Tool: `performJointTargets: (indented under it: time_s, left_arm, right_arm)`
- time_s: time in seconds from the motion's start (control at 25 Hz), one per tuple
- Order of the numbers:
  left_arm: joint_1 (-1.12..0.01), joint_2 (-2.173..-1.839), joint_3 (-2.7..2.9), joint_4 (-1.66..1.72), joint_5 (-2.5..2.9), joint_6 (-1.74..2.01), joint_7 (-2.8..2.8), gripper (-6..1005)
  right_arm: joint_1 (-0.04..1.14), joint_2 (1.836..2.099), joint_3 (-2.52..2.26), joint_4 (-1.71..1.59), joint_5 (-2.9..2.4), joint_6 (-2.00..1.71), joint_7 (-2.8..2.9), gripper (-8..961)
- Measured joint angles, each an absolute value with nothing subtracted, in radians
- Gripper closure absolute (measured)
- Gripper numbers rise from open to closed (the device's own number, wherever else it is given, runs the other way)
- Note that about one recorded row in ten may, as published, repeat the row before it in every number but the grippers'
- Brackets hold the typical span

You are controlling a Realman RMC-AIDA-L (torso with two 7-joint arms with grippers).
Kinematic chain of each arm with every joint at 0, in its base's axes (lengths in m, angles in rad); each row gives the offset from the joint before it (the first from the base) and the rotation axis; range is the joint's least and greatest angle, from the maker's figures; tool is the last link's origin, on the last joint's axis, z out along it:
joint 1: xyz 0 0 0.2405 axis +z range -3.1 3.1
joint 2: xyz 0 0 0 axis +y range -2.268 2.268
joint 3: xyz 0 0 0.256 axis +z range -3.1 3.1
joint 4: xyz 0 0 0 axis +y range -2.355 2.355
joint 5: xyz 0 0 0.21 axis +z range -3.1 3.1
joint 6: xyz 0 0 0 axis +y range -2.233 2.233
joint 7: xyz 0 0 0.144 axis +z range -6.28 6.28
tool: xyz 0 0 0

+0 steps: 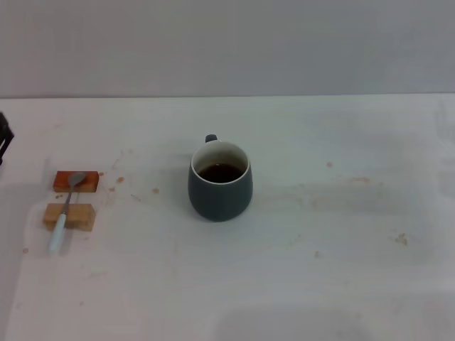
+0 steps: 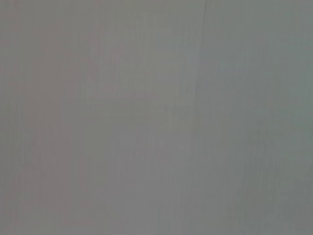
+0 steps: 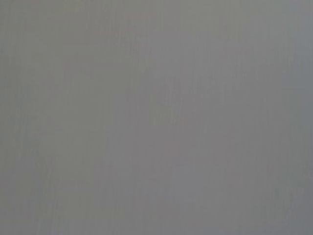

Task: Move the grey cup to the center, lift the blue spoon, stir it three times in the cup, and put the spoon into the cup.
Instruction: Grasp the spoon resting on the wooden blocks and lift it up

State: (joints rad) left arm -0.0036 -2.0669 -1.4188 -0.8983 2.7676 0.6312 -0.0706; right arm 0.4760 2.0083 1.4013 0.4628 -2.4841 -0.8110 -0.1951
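Note:
The grey cup (image 1: 220, 182) stands upright near the middle of the table in the head view. Its handle points to the far side and dark liquid lies inside it. The blue spoon (image 1: 65, 209) rests across two small blocks at the left, silver bowl on the far block and pale handle toward the front edge. A dark part of my left gripper (image 1: 3, 138) shows at the left edge, behind the spoon and apart from it. My right gripper is out of view. Both wrist views show only a plain grey surface.
An orange-brown block (image 1: 76, 181) and a tan block (image 1: 70, 216) hold the spoon off the white table (image 1: 341, 241). Small brown stains speckle the tabletop. A grey wall runs behind the table's far edge.

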Motion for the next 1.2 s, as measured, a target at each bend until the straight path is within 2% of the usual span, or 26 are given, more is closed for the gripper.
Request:
performJointTargets:
  time_s: [0.04, 0.2, 0.24, 0.36, 0.6, 1.2]
  left_arm:
    - [0.070, -2.066, -1.391, -0.980, 2.766, 0.595, -0.055, 178]
    - [0.151, -2.065, -1.357, -1.051, 2.766, 0.583, -0.055, 186]
    - [0.217, -2.065, -1.321, -1.097, 2.765, 0.581, -0.055, 187]
    - [0.263, -2.066, -1.272, -1.114, 2.765, 0.581, -0.055, 193]
    - [0.292, -2.067, -1.168, -1.089, 2.719, 0.585, -0.054, 204]
    - [0.274, -2.071, -1.041, -0.978, 2.609, 0.694, -0.048, 231]
  right_arm:
    - [0.477, 2.008, 1.402, 0.463, -2.484, -0.811, -0.195, 513]
    - [0.492, 2.008, 1.414, 0.453, -2.484, -0.808, -0.195, 429]
    - [0.496, 2.008, 1.416, 0.451, -2.484, -0.808, -0.195, 425]
    - [0.504, 2.009, 1.417, 0.449, -2.484, -0.807, -0.196, 411]
    - [0.525, 2.013, 1.425, 0.430, -2.483, -0.807, -0.196, 408]
    - [0.555, 2.022, 1.424, 0.401, -2.482, -0.807, -0.197, 408]
